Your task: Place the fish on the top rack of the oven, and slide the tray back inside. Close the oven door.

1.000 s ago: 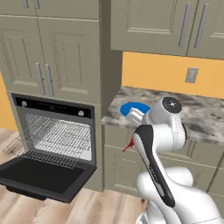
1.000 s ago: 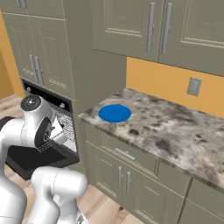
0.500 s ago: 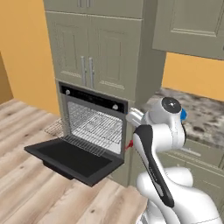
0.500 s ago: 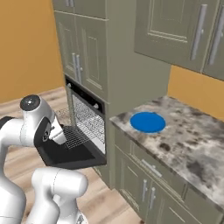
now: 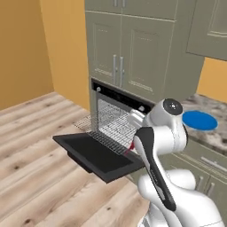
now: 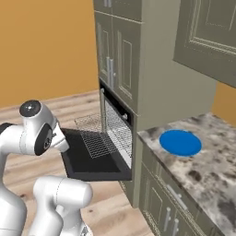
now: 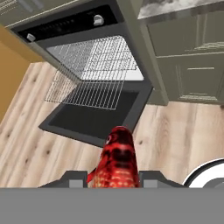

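My pincer [image 7: 114, 181] grips the fish [image 7: 116, 159] at bottom centre; the door [image 7: 94, 119] lies open, rack [image 7: 87, 89] pulled out above it.

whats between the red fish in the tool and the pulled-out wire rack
In the hand view, the lowered black oven door and bare wooden floor lie between the red fish and the silvery wire rack.

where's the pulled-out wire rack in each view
left base view: the top rack sits centre-left, sticking out of the oven above the open oven door.
right base view: the rack lies left of centre, over the door.
hand view: the rack is upper middle, above the door.
Shared landmark: the open oven door.
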{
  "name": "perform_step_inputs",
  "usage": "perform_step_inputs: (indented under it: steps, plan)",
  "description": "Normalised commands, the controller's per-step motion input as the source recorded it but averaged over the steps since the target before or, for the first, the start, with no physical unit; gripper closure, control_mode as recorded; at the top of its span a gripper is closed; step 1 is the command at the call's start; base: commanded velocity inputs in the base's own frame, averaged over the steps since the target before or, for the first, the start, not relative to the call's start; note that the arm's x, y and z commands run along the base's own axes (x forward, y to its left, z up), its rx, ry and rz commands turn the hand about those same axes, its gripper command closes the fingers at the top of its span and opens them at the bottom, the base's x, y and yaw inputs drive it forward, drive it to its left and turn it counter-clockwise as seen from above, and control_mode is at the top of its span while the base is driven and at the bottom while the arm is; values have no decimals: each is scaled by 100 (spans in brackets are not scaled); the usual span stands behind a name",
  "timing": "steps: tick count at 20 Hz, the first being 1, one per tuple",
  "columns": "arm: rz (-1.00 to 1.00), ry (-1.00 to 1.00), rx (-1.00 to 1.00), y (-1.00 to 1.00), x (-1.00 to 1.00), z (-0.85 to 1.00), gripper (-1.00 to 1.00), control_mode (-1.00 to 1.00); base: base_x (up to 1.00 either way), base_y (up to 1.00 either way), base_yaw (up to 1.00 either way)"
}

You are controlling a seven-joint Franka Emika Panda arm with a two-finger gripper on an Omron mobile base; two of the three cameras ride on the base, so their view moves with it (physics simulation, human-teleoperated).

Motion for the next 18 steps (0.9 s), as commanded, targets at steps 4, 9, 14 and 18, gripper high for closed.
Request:
perform_step_inputs:
  steps: [4,9,14,18]
  plan:
    - [0,0,0,0,0,0,100,100,19,-69,25]
    - [0,0,0,0,0,0,100,100,27,-59,17]
    - [0,0,0,0,0,0,100,100,48,1,6]
    - [0,0,0,0,0,0,100,100,58,23,0]
